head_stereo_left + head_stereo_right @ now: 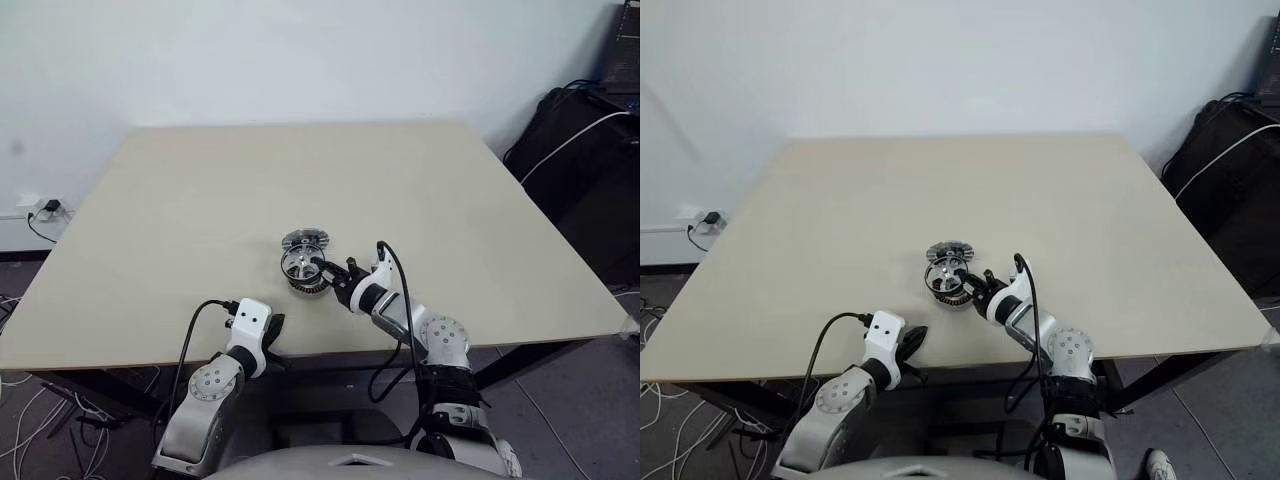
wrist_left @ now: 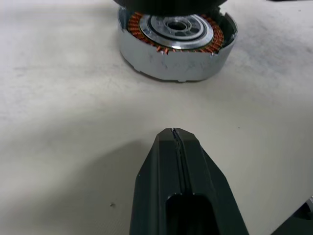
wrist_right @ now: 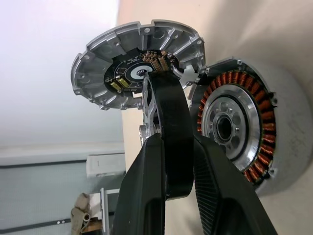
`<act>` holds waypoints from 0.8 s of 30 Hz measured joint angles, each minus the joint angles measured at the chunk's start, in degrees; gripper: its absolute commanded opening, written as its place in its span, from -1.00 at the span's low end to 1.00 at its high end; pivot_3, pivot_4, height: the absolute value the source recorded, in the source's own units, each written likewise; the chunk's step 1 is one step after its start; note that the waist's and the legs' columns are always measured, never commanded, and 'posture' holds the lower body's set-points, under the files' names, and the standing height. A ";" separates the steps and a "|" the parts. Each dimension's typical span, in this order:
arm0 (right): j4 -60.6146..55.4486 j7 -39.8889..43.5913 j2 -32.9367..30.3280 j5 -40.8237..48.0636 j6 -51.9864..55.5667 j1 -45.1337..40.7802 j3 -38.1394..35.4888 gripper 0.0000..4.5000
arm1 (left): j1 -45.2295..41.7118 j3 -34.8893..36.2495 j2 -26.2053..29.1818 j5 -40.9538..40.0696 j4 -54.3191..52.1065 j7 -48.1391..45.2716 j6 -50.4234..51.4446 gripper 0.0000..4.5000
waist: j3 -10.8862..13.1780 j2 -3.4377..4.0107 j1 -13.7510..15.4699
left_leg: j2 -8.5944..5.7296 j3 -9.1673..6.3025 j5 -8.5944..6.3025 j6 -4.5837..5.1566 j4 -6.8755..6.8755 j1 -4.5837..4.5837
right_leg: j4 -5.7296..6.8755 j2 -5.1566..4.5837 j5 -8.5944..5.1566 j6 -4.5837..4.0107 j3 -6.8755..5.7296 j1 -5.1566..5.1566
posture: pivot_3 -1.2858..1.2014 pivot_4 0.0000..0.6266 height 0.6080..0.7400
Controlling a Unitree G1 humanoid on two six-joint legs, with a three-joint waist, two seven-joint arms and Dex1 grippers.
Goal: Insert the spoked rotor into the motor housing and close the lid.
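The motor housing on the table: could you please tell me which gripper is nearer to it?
Right. The right gripper, holding the spoked rotor, is right at the motor housing; the left gripper sits back near the table's front edge.

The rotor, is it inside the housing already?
No. The right gripper holds the rotor roughly flat just above the housing, whose copper windings show uncovered.

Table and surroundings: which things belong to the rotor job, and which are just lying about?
Job:
rotor, roughly flat in the shut right gripper
housing, open on the table
lid, lying beside the housing
left gripper, shut, empty

Lying about:
black bag
wall socket
floor cables
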 measured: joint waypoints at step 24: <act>1.77 1.53 0.22 -4.87 0.22 -0.01 -2.32 -0.19 | -0.40 -0.04 -0.11 -0.03 -0.58 0.30 1.09 -1.00 | -0.15 0.00 0.01 | -0.02 0.01 0.00 0.00 0.04 0.05 | 0.02 0.00 0.03 0.03 0.02 0.06 | 0.03 -1.00 1.00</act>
